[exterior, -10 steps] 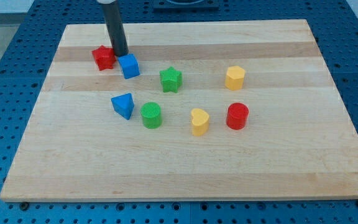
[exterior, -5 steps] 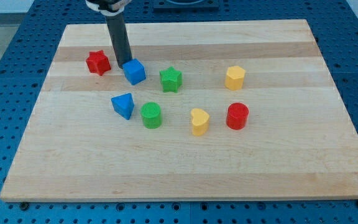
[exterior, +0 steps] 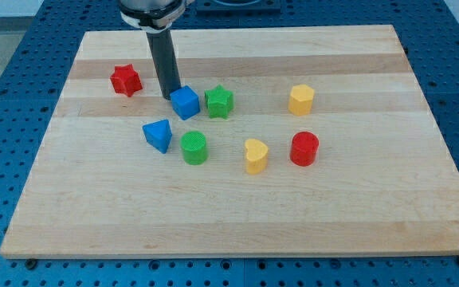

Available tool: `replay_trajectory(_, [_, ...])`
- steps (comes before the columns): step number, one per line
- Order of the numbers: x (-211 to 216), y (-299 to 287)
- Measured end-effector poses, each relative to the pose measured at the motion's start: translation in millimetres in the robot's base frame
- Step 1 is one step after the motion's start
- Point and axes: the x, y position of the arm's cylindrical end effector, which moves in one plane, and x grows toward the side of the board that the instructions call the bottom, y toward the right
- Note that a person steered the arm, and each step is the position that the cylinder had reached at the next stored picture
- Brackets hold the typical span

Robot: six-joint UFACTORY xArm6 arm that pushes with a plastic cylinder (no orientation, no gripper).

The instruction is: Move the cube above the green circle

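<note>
Since the blue cube (exterior: 185,103) sits right against my tip (exterior: 169,96), on its lower-right side in the view, contact looks made or as good as made; can't confirm a hairline gap from here. No jaws on this rig, just the bare dark rod, holding nothing, only pushing.

Key relation: cube is to the view's right and slightly toward the bottom of the tip, so a push along that line drives it right and down. Green circle (exterior: 194,148) lies further down from the tip, a bit right of it, near but apart from the cube. Cube already sits roughly above the circle, maybe a touch to its left. My read: task is close to done, only a small nudge rightward left, if any.

Risk: green star (exterior: 219,102) is just beside the cube on the far side from the tip, nearly touching. More rightward push likely shoves the star too.

Others, from the tip:
- red star (exterior: 125,80): left, slightly up, apart
- blue triangle-ish block (exterior: 158,135): down, slightly left
- yellow heart (exterior: 255,155): down-right, past the circle
- red cylinder (exterior: 304,148): further right
- yellow block (exterior: 300,100): far right, shape unclear, well apart
</note>
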Motion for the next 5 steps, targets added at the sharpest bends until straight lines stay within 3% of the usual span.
replay_trajectory(3, [-2, 39])
replay_trajectory(5, [35, 41])
